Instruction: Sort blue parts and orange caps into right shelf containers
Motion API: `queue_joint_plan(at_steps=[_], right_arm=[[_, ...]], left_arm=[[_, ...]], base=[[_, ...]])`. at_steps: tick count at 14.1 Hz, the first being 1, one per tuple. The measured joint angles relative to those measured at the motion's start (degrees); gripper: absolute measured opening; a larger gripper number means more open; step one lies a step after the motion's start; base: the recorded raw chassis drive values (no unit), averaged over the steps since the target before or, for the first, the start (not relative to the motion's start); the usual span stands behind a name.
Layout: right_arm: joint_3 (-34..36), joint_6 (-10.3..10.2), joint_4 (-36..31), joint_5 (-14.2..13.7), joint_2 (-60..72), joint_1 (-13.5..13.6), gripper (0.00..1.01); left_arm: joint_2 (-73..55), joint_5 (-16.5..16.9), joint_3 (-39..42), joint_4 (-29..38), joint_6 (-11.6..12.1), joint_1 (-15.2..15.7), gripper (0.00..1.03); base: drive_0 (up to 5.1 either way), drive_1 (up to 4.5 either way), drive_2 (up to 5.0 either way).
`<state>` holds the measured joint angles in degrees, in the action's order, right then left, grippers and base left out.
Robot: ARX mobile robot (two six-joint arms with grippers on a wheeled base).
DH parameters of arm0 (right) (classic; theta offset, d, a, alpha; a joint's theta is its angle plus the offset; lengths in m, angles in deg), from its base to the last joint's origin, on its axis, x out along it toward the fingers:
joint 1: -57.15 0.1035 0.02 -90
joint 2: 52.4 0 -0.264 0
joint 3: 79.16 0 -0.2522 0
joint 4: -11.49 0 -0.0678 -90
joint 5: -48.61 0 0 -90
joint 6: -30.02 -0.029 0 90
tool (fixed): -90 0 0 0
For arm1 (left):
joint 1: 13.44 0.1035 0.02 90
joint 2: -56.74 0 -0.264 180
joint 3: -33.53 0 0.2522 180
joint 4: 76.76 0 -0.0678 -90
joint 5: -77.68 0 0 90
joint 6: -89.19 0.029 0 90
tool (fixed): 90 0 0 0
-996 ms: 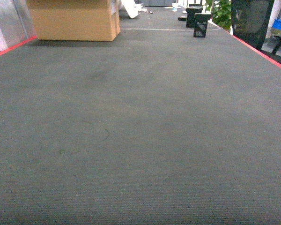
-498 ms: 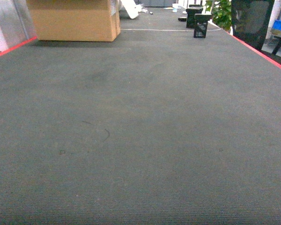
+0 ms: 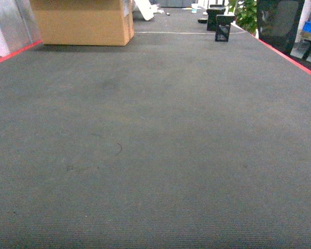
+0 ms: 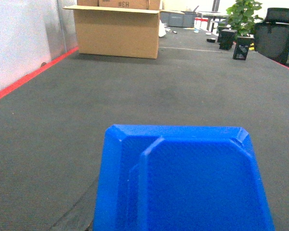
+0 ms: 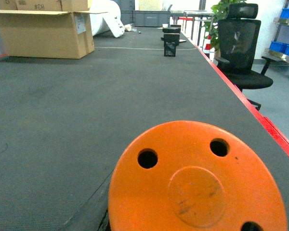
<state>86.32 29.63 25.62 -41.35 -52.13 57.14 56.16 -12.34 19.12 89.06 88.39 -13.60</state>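
Observation:
A blue part (image 4: pixel 183 183), flat with chamfered corners and a raised inner panel, fills the lower left wrist view, held just in front of the camera above the table. It hides my left gripper apart from a dark finger (image 4: pixel 79 219). A round orange cap (image 5: pixel 197 183) with small holes and a centre disc fills the lower right wrist view the same way. It covers my right gripper except a dark finger (image 5: pixel 89 216). Blue containers (image 5: pixel 284 48) sit on a metal shelf at the far right. No arm shows in the head view.
The grey carpet-topped table with red edge lines (image 3: pixel 287 54) stretches ahead. A cardboard box (image 3: pixel 80 21) stands at the far left and small black stands (image 3: pixel 221 27) far ahead. A black office chair (image 5: pixel 238 45) and a plant (image 5: pixel 221 14) stand to the right.
The head view has barely shifted. Neither arm nor any object has come into it.

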Motion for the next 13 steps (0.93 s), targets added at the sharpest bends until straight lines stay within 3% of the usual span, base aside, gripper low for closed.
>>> queue_joint_plan(at_steps=[4,13], right_arm=[[0.00,0.00,0.00,0.00,0.00,0.00,0.44],[0.00,0.00,0.00,0.00,0.00,0.00,0.44]], left_arm=[[0.00,-0.02,0.00,0.00,0.02,0.00,0.42],[0.00,-0.04,0.00,0.02,0.00,0.11,0.42]], base=[[-0.2,-0.16,-0.2],[-1.7,-1.75,-1.7]])
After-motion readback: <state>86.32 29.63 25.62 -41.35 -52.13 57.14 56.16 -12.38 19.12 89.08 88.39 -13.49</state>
